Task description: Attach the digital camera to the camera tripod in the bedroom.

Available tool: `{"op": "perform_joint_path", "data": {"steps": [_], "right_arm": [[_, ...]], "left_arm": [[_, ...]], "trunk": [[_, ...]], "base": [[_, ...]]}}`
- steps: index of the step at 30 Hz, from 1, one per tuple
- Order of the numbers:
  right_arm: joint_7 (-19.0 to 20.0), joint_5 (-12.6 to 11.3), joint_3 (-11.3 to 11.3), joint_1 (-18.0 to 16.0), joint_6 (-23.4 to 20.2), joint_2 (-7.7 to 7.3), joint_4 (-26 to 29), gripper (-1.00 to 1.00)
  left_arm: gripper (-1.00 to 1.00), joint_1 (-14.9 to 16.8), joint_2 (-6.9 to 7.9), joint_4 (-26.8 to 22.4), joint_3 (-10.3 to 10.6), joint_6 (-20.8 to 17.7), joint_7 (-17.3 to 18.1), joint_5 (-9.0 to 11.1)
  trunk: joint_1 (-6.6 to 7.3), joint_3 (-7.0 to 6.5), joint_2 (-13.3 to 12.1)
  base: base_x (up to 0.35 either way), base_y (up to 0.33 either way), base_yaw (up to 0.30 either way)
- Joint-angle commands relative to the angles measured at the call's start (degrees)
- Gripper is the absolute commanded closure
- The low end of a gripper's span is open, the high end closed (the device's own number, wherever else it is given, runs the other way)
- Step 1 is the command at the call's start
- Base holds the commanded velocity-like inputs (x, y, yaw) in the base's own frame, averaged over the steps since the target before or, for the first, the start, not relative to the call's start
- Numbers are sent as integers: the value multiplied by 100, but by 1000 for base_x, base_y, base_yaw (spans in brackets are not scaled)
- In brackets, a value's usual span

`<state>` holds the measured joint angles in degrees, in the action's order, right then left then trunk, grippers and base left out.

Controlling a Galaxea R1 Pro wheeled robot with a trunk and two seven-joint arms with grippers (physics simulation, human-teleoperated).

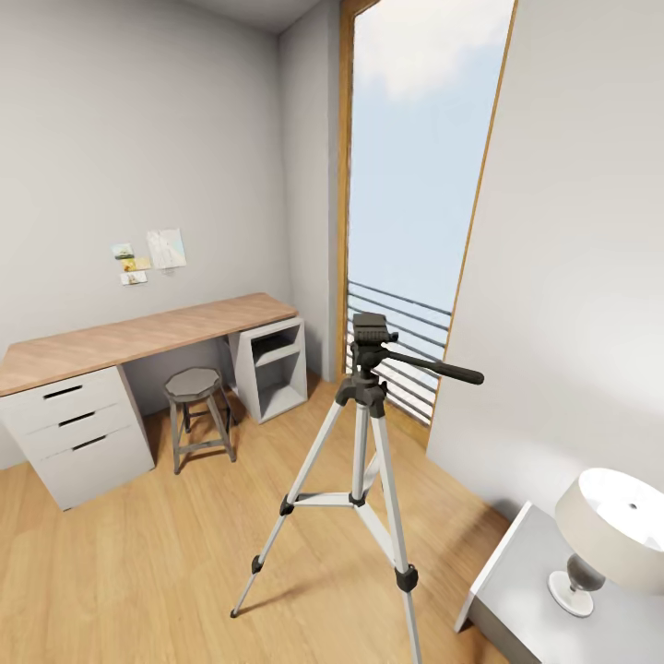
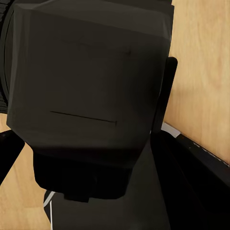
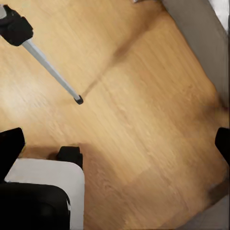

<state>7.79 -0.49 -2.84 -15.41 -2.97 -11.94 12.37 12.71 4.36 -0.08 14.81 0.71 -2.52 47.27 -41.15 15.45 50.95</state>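
The camera tripod (image 1: 364, 433) stands on the wood floor mid-room, with silver legs spread, a bare black head (image 1: 372, 329) and a pan handle pointing right. In the left wrist view a dark boxy body, the digital camera (image 2: 91, 76), sits very close between black fingers (image 2: 164, 96). My left gripper (image 2: 86, 129) is shut on it. Its lens and red button are hidden. In the right wrist view my right gripper (image 3: 117, 146) is open over bare floor, fingers wide apart, and one tripod leg (image 3: 48, 64) ends at its foot nearby.
A wood-topped desk (image 1: 138, 337) with white drawers lines the left wall, with a small grey stool (image 1: 196, 415) before it. A tall wood-framed window (image 1: 415, 184) with a railing is behind the tripod. A nightstand (image 1: 516, 590) with a lamp (image 1: 609, 535) stands at the lower right.
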Motion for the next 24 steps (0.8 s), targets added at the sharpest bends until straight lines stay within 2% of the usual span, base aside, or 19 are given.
{"op": "perform_joint_path", "data": {"steps": [1, 3, 4, 7, 8, 9, 10, 13, 17, 18, 20, 22, 24], "right_arm": [[83, 43, -35, 2, -472, -8, 627, -100], [186, 57, -29, 3, -1057, -12, 1321, -100], [319, 56, -16, 3, -1729, -11, 2071, -100], [556, 52, 2, 3, -2711, -11, 3245, -100], [712, 51, 13, 3, -3286, -11, 4020, -100], [780, 50, 20, 3, -3536, -10, 4395, -100], [980, 44, 59, 21, -4438, -6, 6000, -100], [1066, 29, 64, -50, -4923, 12, 6761, -100], [1241, 11, 53, -577, -5465, 59, 7130, -100], [1355, 10, 44, -862, -5660, 72, 7222, -100], [1562, 12, 37, -1195, -5703, 82, 7360, -100], [1708, 12, 32, -1324, -5703, 87, 7444, -100], [2043, 8, 17, -1477, -5703, 87, 7543, -100]], "left_arm": [[100, 3, -1, -1, 49, 8, -11, 37], [100, 3, -2, -1, 49, 8, -11, 37], [100, 3, 0, -1, 49, 8, -11, 37], [100, 3, -3, -1, 49, 8, -11, 37], [100, 3, -4, -1, 49, 8, -11, 37], [100, 3, -4, -1, 49, 8, -11, 37], [100, 3, -5, -1, 49, 8, -11, 37], [100, 3, -5, -1, 49, 20, -11, 37], [100, 3, -5, -1, 49, 35, -11, 37], [100, 3, -5, -1, 49, 38, -11, 37], [100, 3, -5, -1, 49, 40, -11, 37], [100, 3, -5, -1, 49, 41, -11, 37], [100, 3, -5, -1, 49, 42, -11, 37]], "trunk": [[0, 8, 5], [0, 8, 5], [0, 8, 5], [0, 8, 5], [0, 8, 5], [0, 8, 5], [0, 8, 5], [0, 8, 5], [0, 8, 5], [0, 8, 5], [0, 8, 5], [0, 8, 5], [0, 8, 5]], "base": [[0, 0, 0], [0, 0, 0], [0, 0, 0], [0, 0, 0], [0, 0, 0], [0, 0, 0], [0, 0, 0], [0, 0, 0], [0, 0, 0], [0, 0, 0], [0, 0, 0], [0, 0, 0], [0, 0, 0]]}}
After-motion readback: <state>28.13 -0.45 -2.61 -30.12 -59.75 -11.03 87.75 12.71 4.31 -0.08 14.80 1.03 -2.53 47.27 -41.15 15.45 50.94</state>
